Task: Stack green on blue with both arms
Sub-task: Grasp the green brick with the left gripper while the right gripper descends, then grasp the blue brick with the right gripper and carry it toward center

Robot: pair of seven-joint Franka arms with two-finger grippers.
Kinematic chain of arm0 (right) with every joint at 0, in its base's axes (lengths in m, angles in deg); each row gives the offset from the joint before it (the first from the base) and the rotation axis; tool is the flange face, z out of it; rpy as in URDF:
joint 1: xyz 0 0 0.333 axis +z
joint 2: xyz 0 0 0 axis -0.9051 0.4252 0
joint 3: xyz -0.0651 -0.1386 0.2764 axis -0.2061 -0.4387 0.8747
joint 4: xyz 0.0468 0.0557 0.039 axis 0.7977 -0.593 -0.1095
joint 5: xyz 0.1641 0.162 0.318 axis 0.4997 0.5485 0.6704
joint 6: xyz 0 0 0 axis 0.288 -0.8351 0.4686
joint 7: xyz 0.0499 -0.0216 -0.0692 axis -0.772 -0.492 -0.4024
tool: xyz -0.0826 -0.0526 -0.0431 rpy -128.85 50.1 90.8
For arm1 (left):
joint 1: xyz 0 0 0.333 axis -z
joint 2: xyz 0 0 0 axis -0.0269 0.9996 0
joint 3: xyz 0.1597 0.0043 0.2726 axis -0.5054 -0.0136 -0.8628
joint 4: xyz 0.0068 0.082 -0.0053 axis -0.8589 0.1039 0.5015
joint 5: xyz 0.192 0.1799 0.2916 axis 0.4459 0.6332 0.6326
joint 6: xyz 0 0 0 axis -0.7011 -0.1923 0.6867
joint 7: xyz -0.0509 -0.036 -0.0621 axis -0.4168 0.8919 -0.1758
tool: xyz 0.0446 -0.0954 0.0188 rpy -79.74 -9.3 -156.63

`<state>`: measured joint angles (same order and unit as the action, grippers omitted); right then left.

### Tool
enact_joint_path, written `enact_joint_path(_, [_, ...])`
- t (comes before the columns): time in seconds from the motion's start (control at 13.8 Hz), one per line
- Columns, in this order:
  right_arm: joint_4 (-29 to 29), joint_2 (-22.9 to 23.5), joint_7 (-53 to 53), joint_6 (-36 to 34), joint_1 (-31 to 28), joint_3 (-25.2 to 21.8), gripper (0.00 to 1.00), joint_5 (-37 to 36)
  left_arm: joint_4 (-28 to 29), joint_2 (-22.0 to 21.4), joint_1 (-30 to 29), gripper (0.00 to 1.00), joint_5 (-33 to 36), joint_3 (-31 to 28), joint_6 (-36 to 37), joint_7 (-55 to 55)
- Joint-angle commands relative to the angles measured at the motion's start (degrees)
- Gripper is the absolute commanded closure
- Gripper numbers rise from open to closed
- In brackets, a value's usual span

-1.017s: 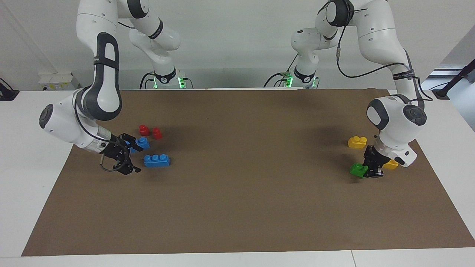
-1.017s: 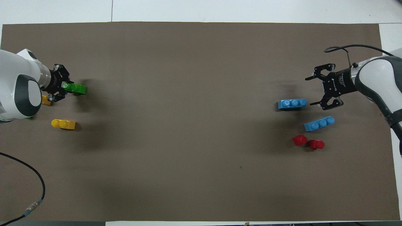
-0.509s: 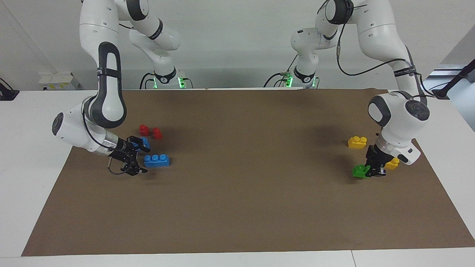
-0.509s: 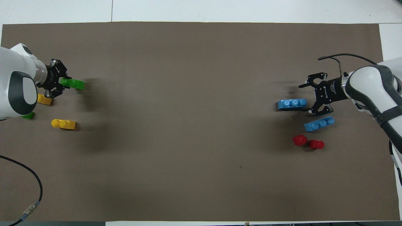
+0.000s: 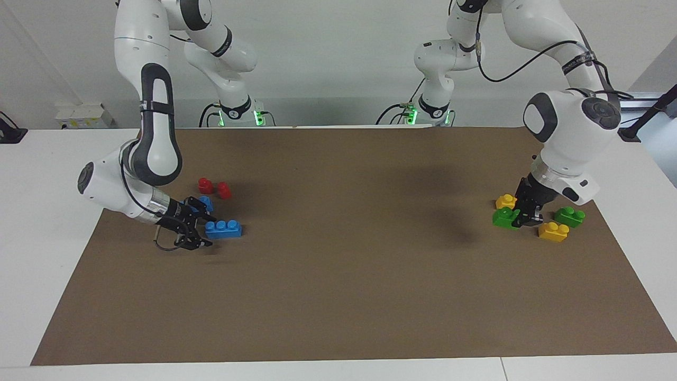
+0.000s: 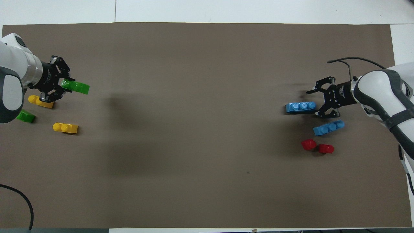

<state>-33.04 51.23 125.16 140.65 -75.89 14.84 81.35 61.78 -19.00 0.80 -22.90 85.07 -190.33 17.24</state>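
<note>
1. Left gripper [image 5: 521,217] clamped on one end of a green brick [image 5: 505,217], raised over the brown mat [image 5: 338,296] at the left arm's end of the table, above a yellow brick [image 5: 506,201].
2. Second green brick [image 5: 569,216] flat on the mat close by; another yellow brick [image 5: 553,232] just beside it.
3. Right gripper [image 5: 197,228] low at the right arm's end, tilted — fingers spread, set at the end of a blue brick [image 5: 223,228]; contact with the brick: cannot tell.
4. Second blue brick [image 5: 205,202] nearer to the robots, partly hidden by the gripper.
5. Two red pieces [image 5: 213,187] nearer to the robots again — side by side.
</note>
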Motion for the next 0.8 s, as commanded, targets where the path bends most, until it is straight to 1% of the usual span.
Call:
enact_joint_path(0.0, [-1.22,-0.35,-1.62,1.15,-1.78,0.49,0.53,1.71,-0.08,-3.18,2.85,1.00,0.71,-0.17,5.18,4.25])
enact_joint_path(0.15, [-1.05,-0.35,-1.62,0.88,-2.39,0.49,0.96,1.80,-0.08,-4.85,4.78,1.00,0.71,-0.17,7.47,6.98])
enact_joint_path(0.22, [-0.61,-0.35,-1.53,0.53,-2.57,0.49,1.00,2.32,-0.08,-5.82,5.57,1.00,0.71,-0.17,8.18,7.86])
enact_joint_path(0.36, [1.14,-0.18,-1.27,-0.17,-2.66,0.49,1.00,3.29,0.01,-6.79,5.76,1.00,0.71,-0.17,8.71,8.31])
enact_joint_path(0.51, [4.04,-0.26,-0.75,-2.36,-2.40,0.49,1.00,3.29,0.09,-6.88,5.76,1.00,0.71,-0.17,8.72,8.40])
enact_joint_path(0.65, [8.16,-0.53,3.62,-4.47,-0.91,0.49,1.00,2.68,0.09,-7.06,5.76,1.00,0.71,-0.17,8.80,8.40])
enact_joint_path(0.73, [9.83,-0.70,5.65,-5.17,1.27,0.41,1.00,2.33,0.09,-7.23,5.76,1.00,0.62,-0.08,8.80,8.40])
